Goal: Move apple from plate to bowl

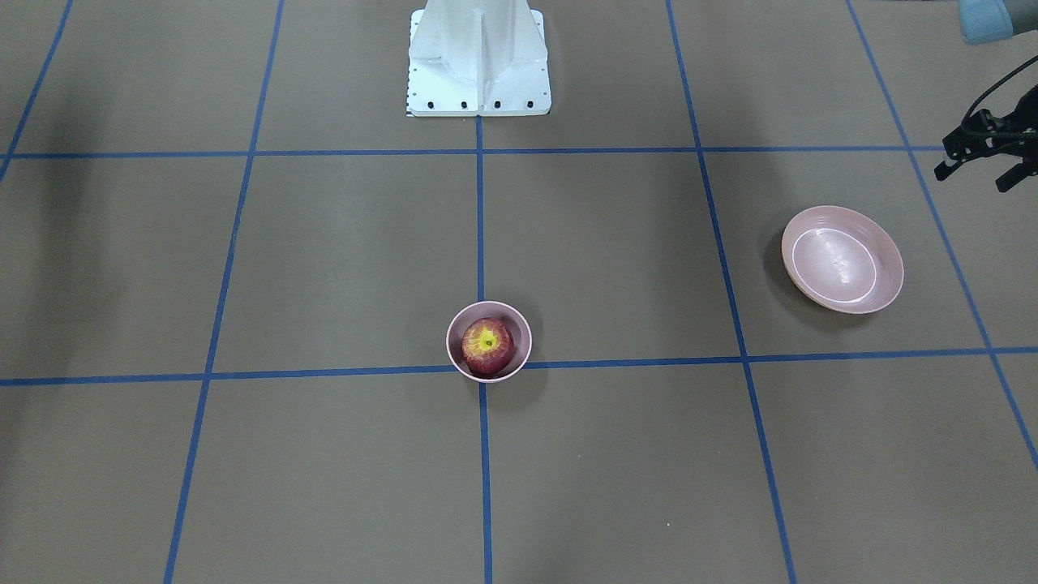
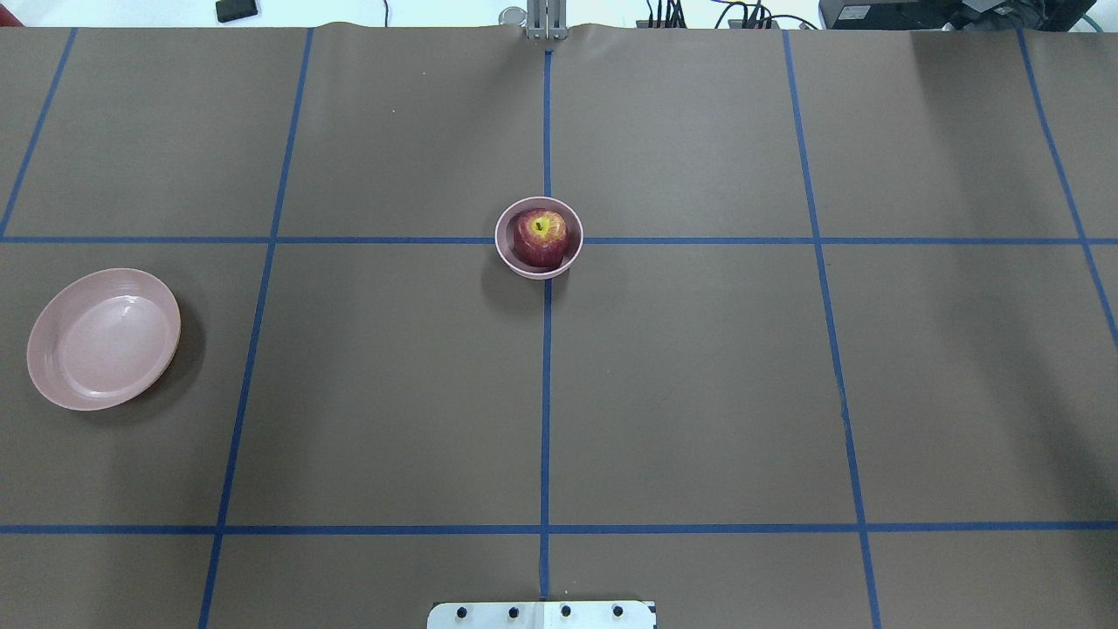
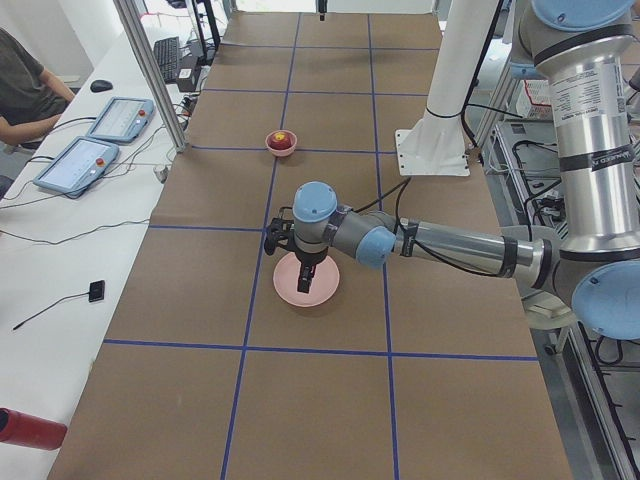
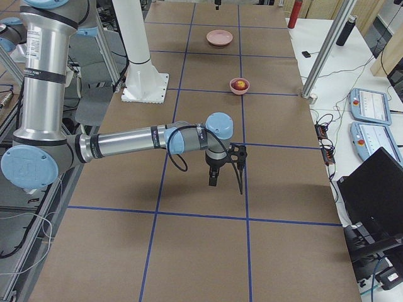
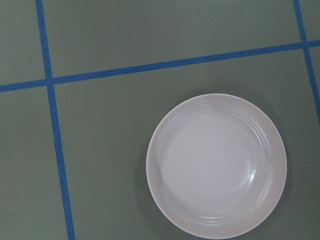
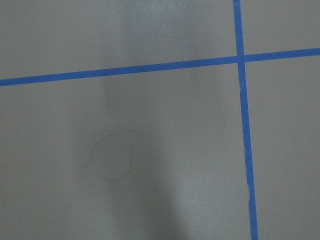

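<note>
1. Apple point(image 2: 541, 236) sits inside the bowl point(image 2: 504, 252), yellow stem hollow up, at mid-counter point(image 2: 699, 393) where blue tape lines point(image 2: 546, 393) cross.
2. The plate point(image 2: 105, 341) lies well apart, toward the robot's left.
3. Left tool point(image 1: 977, 174) hangs near the plate, fingers spread.
4. Right tool point(image 4: 214, 177) hangs over the counter, fingers spread.

A brown-covered table point(image 2: 699, 393), ruled into large squares by blue tape lines point(image 2: 546, 393), carries a small pink bowl point(image 2: 504, 253) at a central tape crossing, a wide pink plate point(image 2: 103, 339) well apart at the robot's left end, and the robot's white mounting base point(image 2: 541, 614) at the near edge.
</note>
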Controlling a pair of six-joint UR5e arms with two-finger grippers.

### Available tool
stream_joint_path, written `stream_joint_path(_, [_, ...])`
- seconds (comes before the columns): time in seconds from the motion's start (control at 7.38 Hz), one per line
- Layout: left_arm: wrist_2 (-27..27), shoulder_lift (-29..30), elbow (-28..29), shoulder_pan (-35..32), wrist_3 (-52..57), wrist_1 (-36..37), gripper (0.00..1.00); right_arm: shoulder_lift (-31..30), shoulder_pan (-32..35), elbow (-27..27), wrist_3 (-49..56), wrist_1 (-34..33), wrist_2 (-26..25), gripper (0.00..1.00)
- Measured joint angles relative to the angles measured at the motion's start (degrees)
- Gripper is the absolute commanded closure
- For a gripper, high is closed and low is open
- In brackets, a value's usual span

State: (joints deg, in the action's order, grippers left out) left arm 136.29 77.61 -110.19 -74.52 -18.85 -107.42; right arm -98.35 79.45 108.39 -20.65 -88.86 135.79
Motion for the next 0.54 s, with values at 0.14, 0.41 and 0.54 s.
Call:
stream_joint_path(0.14, [-0.08, 0.06, -0.02, -0.01, -0.05, -0.08, 0.02, 0.02, -0.02, -0.08, 0.00, 0.02, 0.00, 0.00])
stream_joint_path(0.41, [-0.29, 0.25, 0.06, -0.01, -0.08, -0.22, 0.02, 0.08, -0.04, -0.17, 0.00, 0.02, 0.00, 0.00])
stream_joint_path(0.54, [-0.31, 0.26, 0.23, -0.01, -0.11, -0.23, 0.02, 0.07, -0.04, -0.19, 0.00, 0.02, 0.00, 0.00])
